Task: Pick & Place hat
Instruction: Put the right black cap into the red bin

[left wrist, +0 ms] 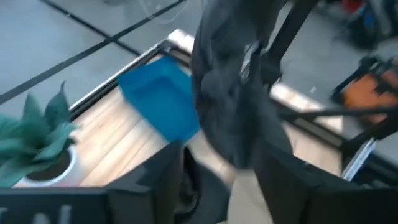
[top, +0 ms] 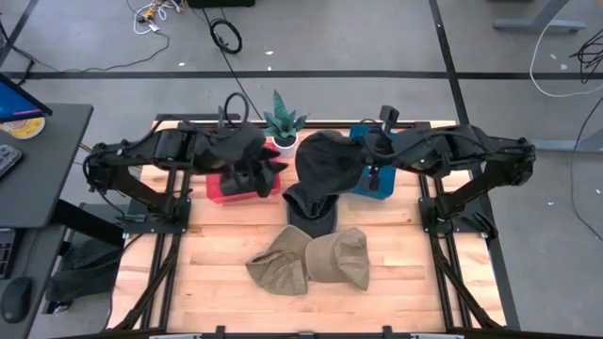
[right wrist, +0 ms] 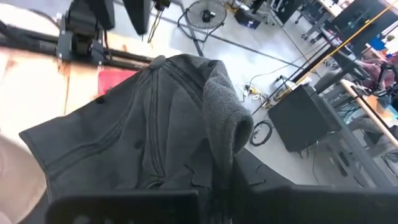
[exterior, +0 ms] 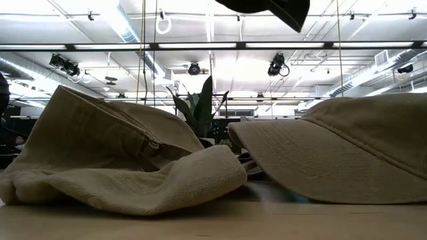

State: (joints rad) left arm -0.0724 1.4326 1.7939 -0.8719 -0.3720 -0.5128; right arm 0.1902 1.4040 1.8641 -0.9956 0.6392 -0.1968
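A dark grey hat [top: 325, 162] hangs lifted over the table's far middle, held by my right gripper [top: 364, 166], which is shut on it. In the low view its brim [exterior: 277, 10] shows at the top, clear of the table. My left gripper [top: 261, 177] is open beside the hat, over the red bin [top: 219, 191]. In the left wrist view its fingers [left wrist: 163, 180] stand apart, with the hat [left wrist: 233, 93] ahead of them. Two khaki hats [top: 281, 268] [top: 341, 256] lie on the table near its near edge. My right gripper holds the dark hat by a bunched fold of its crown cloth [right wrist: 225, 134]. The fold runs down between the fingers, which the cloth itself hides. It comes level from the table's right side. The hat is lifted clear and droops away from the hold, brim lowest.
A blue bin [top: 375, 181] sits under my right gripper at the far right. A potted plant [top: 283, 127] stands at the far middle. A dark shape [top: 311, 212] lies under the held hat; I cannot tell if it is its brim or another hat. Bare wood lies left and right of the khaki hats.
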